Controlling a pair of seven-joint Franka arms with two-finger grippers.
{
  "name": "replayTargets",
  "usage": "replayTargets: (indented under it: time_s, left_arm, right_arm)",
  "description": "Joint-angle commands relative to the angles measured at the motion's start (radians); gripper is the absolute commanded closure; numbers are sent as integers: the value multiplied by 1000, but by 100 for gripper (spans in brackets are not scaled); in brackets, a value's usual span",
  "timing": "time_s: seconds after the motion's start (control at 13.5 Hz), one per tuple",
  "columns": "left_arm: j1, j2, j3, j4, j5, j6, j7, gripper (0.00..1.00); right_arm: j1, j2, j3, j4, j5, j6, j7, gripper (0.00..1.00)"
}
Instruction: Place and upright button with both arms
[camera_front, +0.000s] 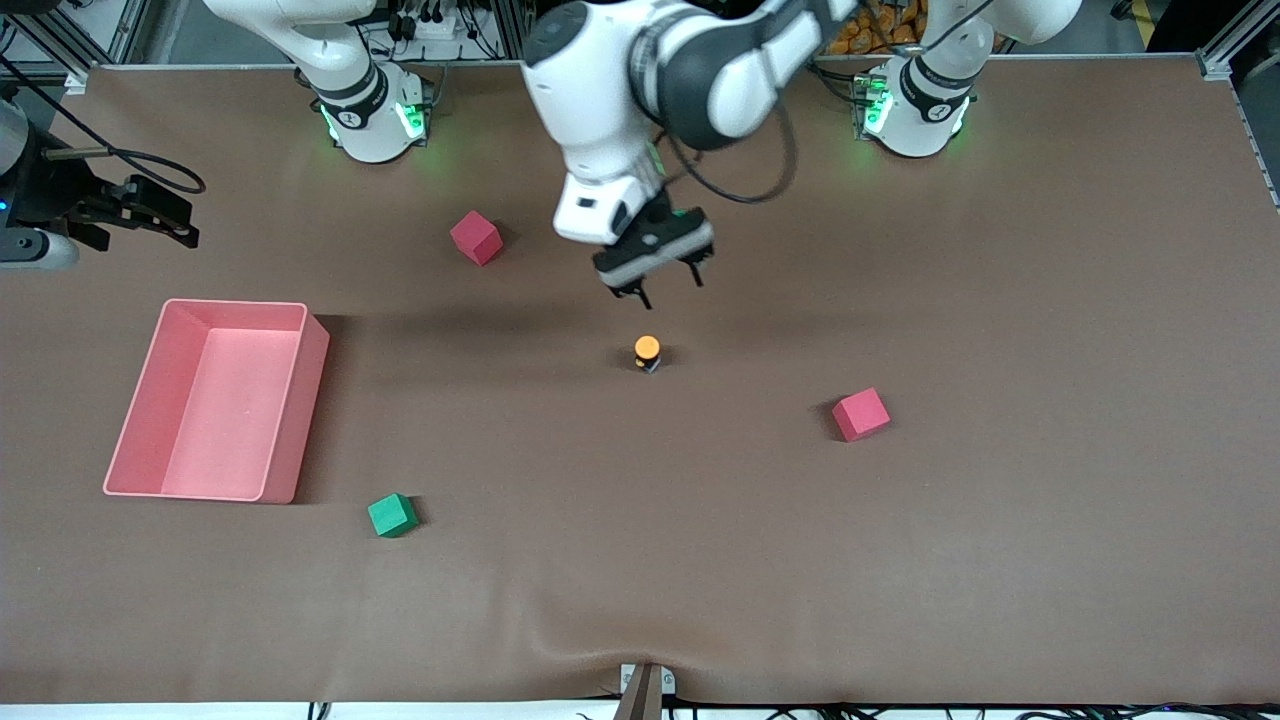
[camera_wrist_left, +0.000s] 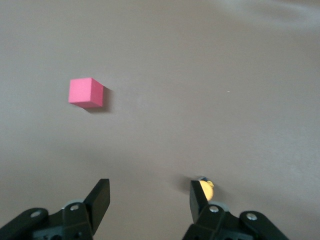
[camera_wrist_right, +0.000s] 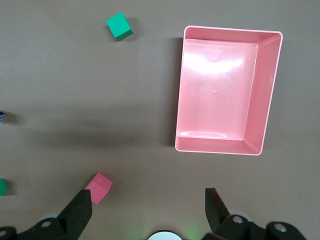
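The button (camera_front: 647, 352) stands upright on the brown table, orange cap up, near the table's middle. My left gripper (camera_front: 670, 290) hangs open in the air over the table just beside the button, toward the robots' bases, with nothing between its fingers. In the left wrist view the button (camera_wrist_left: 207, 189) peeks out past the outer side of one finger (camera_wrist_left: 198, 196), outside the gap of the left gripper (camera_wrist_left: 150, 200). My right gripper (camera_front: 165, 222) waits high over the right arm's end of the table, open and empty; its own view shows the right gripper (camera_wrist_right: 148, 210) well above the table.
A pink bin (camera_front: 235, 304) sits toward the right arm's end. One red cube (camera_front: 476, 238) lies near the right arm's base, another red cube (camera_front: 861, 414) nearer the front camera toward the left arm's end. A green cube (camera_front: 392, 515) lies by the bin's near corner.
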Motion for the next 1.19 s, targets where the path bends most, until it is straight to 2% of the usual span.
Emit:
replayTargets:
  time_s: [0.0,0.22,0.89,1.11]
  left_arm:
    - [134,-70,-11,-31,-105,-16,198,27]
    - [260,-110,-11,-30,-157,-45,414,27]
    - [545,-177,-15,-30,-159,-163,888,27]
    - [651,-206,-17,-34,-253,-168,970,27]
  right_arm:
    - [3,-14,-1,-10,-1,4,4,0]
    - [5,-14,-1,-11,1,2,4,0]
    - [5,-12,-2,-11,1,4,4,0]
    - [6,-12,-1,-11,1,5,4,0]
